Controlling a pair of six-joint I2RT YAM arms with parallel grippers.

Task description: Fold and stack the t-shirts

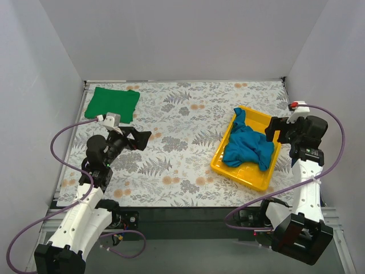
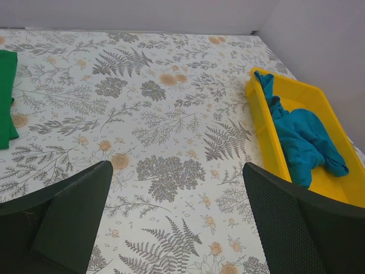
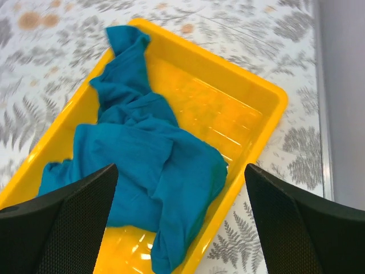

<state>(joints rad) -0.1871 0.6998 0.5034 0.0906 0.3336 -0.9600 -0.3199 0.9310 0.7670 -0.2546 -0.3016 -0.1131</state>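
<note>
Left gripper (image 1: pixel 142 138) and right gripper (image 1: pixel 272 131) both gape empty, so you drop the right onto the crumpled teal t-shirt (image 1: pixel 248 147), pinching its high bunch clear of the yellow tray (image 1: pixel 239 178) rim by the tabletop's right edge, while the green t-shirt (image 1: pixel 112 103) lies folded at the far-left corner.

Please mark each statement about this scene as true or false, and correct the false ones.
1. The teal t-shirt lies crumpled in the yellow tray. True.
2. The green t-shirt lies in the same tray. False: it lies flat on the table, at the far left corner, well apart from the tray.
3. The right gripper is shut on the teal t-shirt. False: its jaws are open above the shirt and hold nothing.
4. The left gripper is open and empty. True.
</note>
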